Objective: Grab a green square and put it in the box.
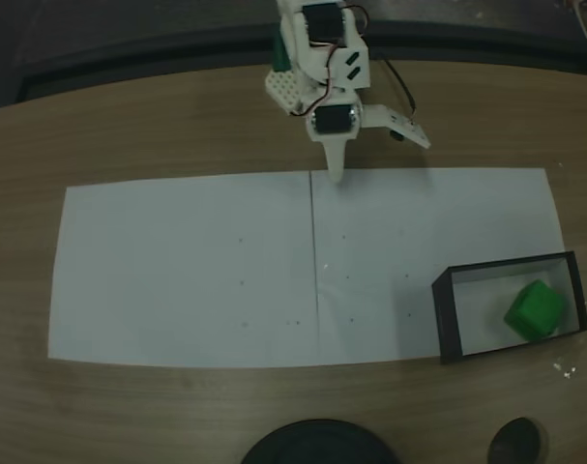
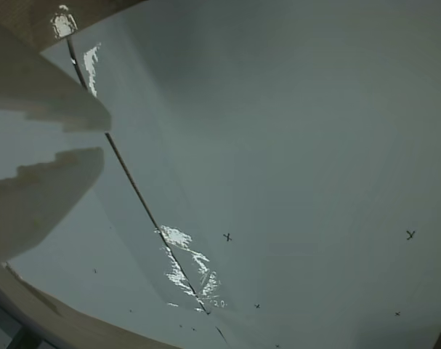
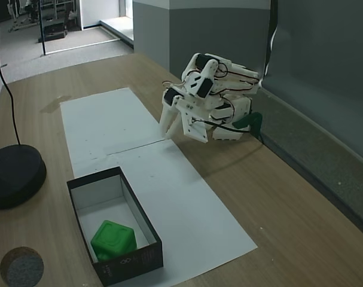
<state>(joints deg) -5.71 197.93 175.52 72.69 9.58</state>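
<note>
My gripper hangs folded back at the far edge of the table, tip pointing down at the rim of the white paper, just beside the thin seam line where two sheets meet. In the wrist view the two white fingers enter from the left w/ a narrow gap between them and nothing held; jaws nearly together, empty. In a fixed view the gripper sits low over the paper's edge, arm curled close to its base.

Green square: inside the box, toward its right end in a fixed view, resting tilted on the white floor, near the walls; whether it touches one I cannot tell. In a fixed view the green square lies in the near half of the box, raised stud facing the camera.

Box sits on the paper's corner, well apart from my gripper.

Other items: small pen marks, incl. an "x", on the paper; a dark round disc and a smaller disc on the bare wood beside the box.
</note>
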